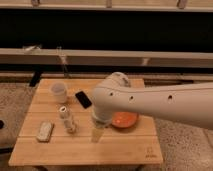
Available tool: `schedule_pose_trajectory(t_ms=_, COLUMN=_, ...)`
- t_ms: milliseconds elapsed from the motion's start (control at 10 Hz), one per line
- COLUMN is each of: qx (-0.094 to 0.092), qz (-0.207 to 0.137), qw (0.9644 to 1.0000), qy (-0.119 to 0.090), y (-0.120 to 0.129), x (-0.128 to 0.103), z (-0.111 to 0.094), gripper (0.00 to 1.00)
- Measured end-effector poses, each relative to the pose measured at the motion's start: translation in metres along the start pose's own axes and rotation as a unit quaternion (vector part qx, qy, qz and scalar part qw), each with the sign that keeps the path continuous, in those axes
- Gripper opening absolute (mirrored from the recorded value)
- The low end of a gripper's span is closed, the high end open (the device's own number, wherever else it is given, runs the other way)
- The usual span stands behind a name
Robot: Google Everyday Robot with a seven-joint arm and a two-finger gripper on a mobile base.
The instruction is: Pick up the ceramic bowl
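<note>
fingers hang between bottle and ceramic bowl.

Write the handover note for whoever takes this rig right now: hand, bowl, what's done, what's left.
Hand: well above the light wooden table, just beside the bowl on its picture-left side, not on it.
Bowl: the wide, shallow orange-red ceramic bowl sits on the table right of centre, partly hidden by the white arm.
Done: the arm is well above the table near the bowl.
Left: bring the hand onto the bowl's rim, grip it, lift it.
Nearby: a small white cup and a flat black object behind the hand.
</note>
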Motion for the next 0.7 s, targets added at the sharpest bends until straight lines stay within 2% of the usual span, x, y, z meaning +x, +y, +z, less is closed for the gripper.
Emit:
schedule_pose_trajectory(t_ms=300, qx=0.001, qz=0.053, qw=0.9981, qy=0.032, y=-0.033, x=0.058, z=0.024, gripper=0.80)
schedule_pose_trajectory(t_ms=700, qx=0.008, qz=0.099, qw=0.9935, qy=0.056, y=-0.078, x=0.118, z=0.040, gripper=0.80)
